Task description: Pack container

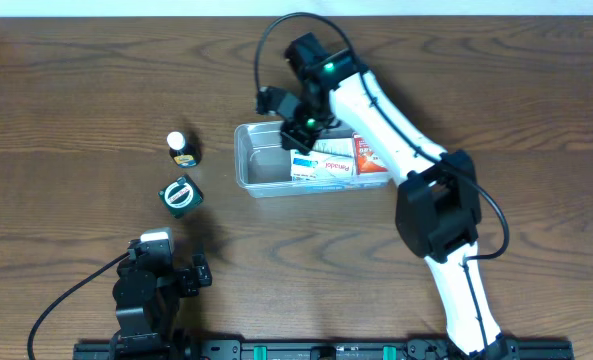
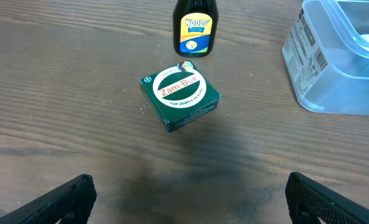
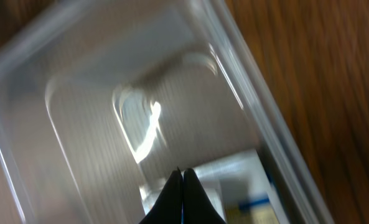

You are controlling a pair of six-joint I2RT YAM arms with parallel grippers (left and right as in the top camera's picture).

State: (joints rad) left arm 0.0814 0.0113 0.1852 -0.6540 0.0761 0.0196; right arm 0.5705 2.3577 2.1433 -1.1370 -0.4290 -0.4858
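Observation:
The clear plastic container (image 1: pixel 248 170) lies at the table's middle, with a white and blue box (image 1: pixel 324 165) and a red and white box (image 1: pixel 366 152) inside its right half. My right gripper (image 1: pixel 298 133) hangs over the container, fingers pressed together and empty (image 3: pixel 183 177); the container's bare floor (image 3: pixel 91 124) shows in that view. A green Zam-Buk box (image 1: pixel 180 194) and a small dark bottle (image 1: pixel 183 149) stand left of the container. My left gripper (image 1: pixel 166 272) is open near the front edge, the green box (image 2: pixel 179 98) and bottle (image 2: pixel 195 28) ahead of it.
The container's corner (image 2: pixel 333 68) shows at the right of the left wrist view. The right arm (image 1: pixel 406 150) stretches from the front right across to the container. A rail (image 1: pixel 326 350) runs along the front edge.

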